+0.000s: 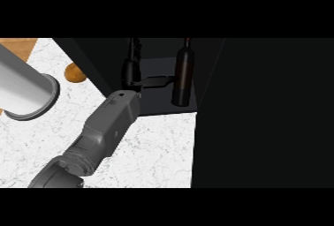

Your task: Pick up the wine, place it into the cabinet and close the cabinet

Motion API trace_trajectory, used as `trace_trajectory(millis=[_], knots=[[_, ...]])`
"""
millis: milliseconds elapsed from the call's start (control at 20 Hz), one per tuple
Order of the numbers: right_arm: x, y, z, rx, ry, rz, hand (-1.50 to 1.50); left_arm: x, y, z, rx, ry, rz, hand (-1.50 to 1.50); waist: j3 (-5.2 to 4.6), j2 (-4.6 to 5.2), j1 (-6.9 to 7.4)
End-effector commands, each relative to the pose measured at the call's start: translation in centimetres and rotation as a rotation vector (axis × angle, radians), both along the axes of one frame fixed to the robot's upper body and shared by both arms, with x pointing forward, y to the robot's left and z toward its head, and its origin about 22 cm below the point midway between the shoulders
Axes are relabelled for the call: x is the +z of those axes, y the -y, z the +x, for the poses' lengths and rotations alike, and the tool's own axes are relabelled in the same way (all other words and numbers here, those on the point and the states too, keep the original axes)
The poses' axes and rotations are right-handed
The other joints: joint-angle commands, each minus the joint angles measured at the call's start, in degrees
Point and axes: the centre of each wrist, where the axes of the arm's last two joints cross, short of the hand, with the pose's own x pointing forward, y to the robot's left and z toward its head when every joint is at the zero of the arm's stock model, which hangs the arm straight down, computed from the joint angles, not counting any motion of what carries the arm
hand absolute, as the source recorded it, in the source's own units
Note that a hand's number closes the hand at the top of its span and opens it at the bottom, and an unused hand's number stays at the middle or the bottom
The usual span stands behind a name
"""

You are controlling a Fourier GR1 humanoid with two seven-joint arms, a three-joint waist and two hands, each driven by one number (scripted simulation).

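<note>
A dark wine bottle [184, 75] stands upright inside the dark cabinet [157, 105], on its floor near the right side. A grey forearm reaches in from the lower left, and its black left hand [134, 73] is inside the cabinet just left of the bottle. The fingers point straight toward the back of the cabinet. The thumb sticks out to the right, its tip at or almost at the bottle's side. Nothing is curled round the bottle. The right hand does not show.
The cabinet door [261, 110] stands open as a big dark panel across the right side. A large light grey cylinder [26, 84] lies at the left over the white marble counter [150, 150]. Beside it are an orange-brown item [75, 73] and a wooden board [20, 46].
</note>
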Motion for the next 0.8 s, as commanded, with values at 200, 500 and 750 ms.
trace_trajectory(millis=[200, 500, 750], knots=[[0.3, -0.5, -0.7, 0.020, 0.003, 0.030, -1.50, -2.6, -1.3, -1.4, 0.006, -0.014, -0.112, -1.50, -0.12, -0.38, 0.80], [0.6, 0.0, -0.4, -0.007, 0.014, 0.030, -1.50, -3.4, -1.5, -2.0, -0.016, -0.025, -0.118, -1.50, -0.08, -0.65, 0.86], [0.9, 0.0, -0.4, -0.008, 0.014, 0.029, -1.50, -2.7, -0.8, -2.0, -0.023, -0.027, -0.130, -1.50, -0.06, -1.09, 1.35]])
